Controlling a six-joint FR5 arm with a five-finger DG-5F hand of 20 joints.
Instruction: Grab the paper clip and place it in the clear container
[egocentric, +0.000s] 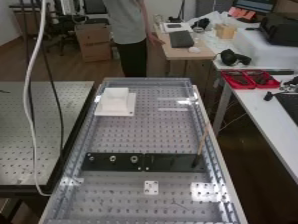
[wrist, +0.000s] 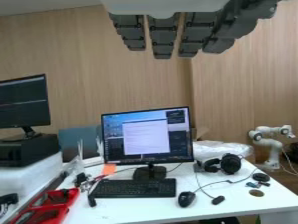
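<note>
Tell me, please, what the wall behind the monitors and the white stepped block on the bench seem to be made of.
The wall looks like satin wood panelling, from its tan, vertical grain, though laminate is possible. The white stepped block is probably matt plastic, judging by its even, dull surface.

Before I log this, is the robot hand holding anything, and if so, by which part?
Nothing is held; the hand points sideways with its fingers partly open.

red trays (egocentric: 238, 86), white desk (wrist: 219, 204), black keyboard (wrist: 135, 188)
</note>
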